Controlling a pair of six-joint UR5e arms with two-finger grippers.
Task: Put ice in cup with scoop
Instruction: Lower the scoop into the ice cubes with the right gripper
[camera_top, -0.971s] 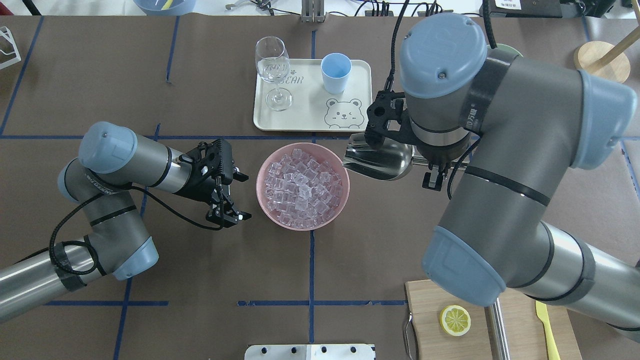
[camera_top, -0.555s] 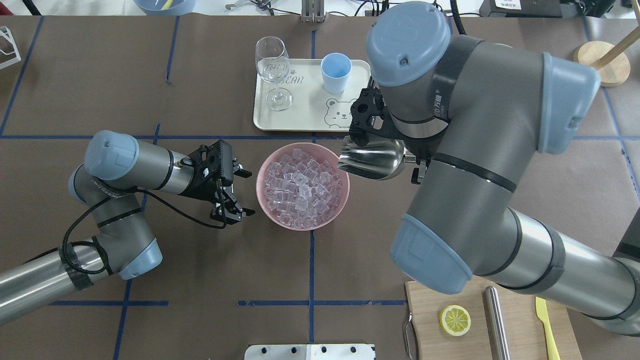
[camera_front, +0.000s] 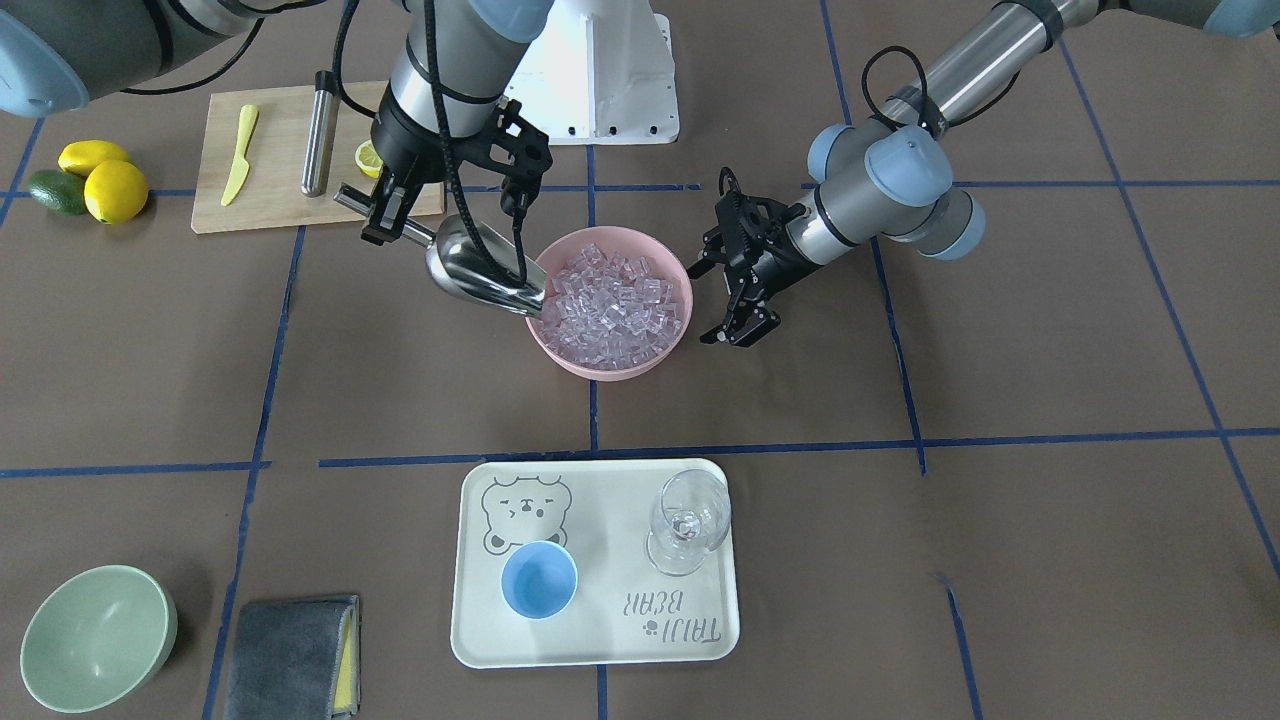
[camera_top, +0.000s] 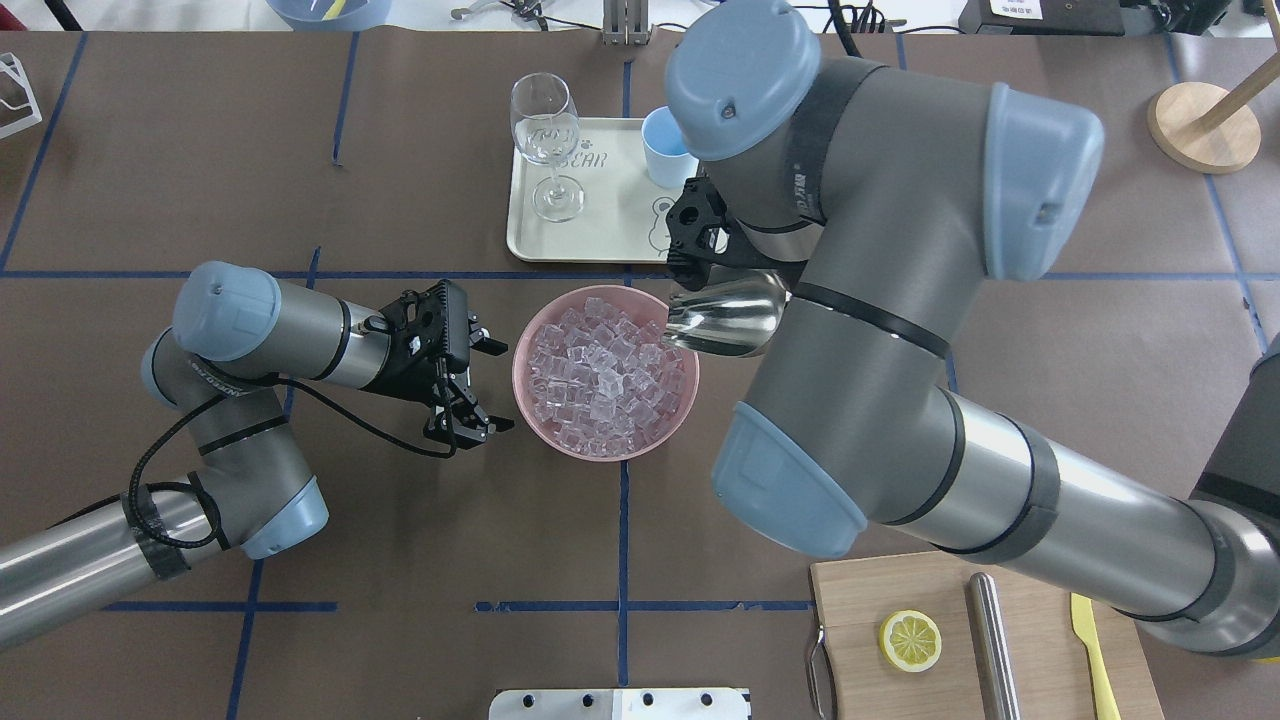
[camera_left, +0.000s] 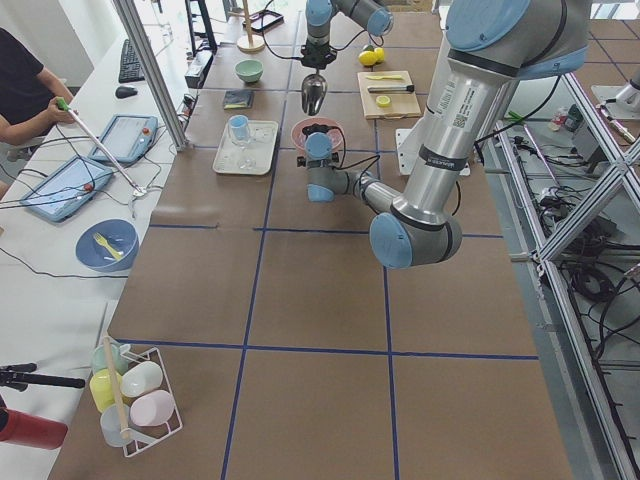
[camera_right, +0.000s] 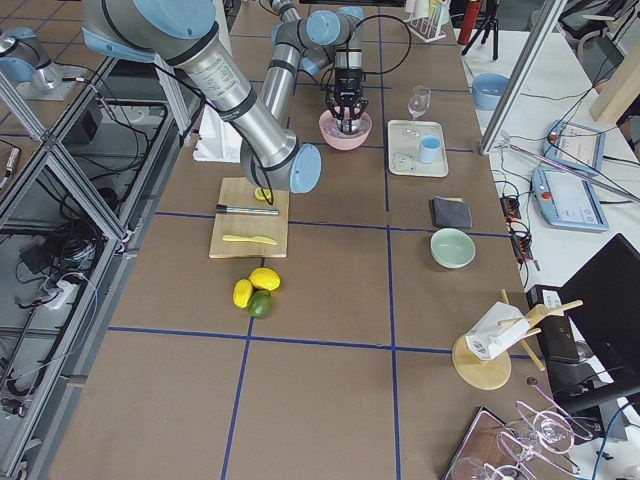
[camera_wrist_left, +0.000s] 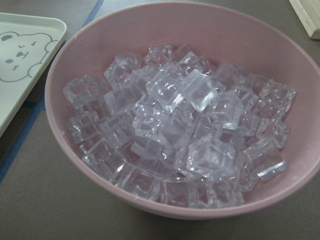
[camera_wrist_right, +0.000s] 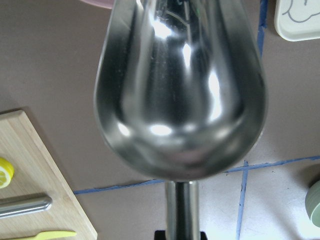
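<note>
The ice (camera_top: 603, 368) is heaped in a pink bowl (camera_top: 525, 395) at the table's middle; it also fills the left wrist view (camera_wrist_left: 180, 125). My right gripper (camera_front: 386, 214) is shut on the handle of the steel scoop (camera_front: 482, 270). The scoop (camera_top: 722, 316) tilts down, and its mouth reaches over the bowl's right rim at the ice's edge. Its trough (camera_wrist_right: 180, 85) is empty. My left gripper (camera_top: 492, 388) is open and empty, just left of the bowl. The light-blue cup (camera_front: 538, 580) stands on the tray; my right arm partly hides the cup (camera_top: 658, 145) in the overhead view.
A cream tray (camera_front: 600, 640) holds the cup and a wine glass (camera_front: 688, 520). A green bowl (camera_front: 95, 635) and a grey cloth (camera_front: 290, 655) lie beyond the tray. A cutting board (camera_front: 270, 200) carries a steel tube (camera_front: 318, 130), a yellow knife and a lemon half.
My right arm has swung left and carried the scoop from beside the bowl to its rim at the ice. My left gripper has crept slightly toward the bowl.
</note>
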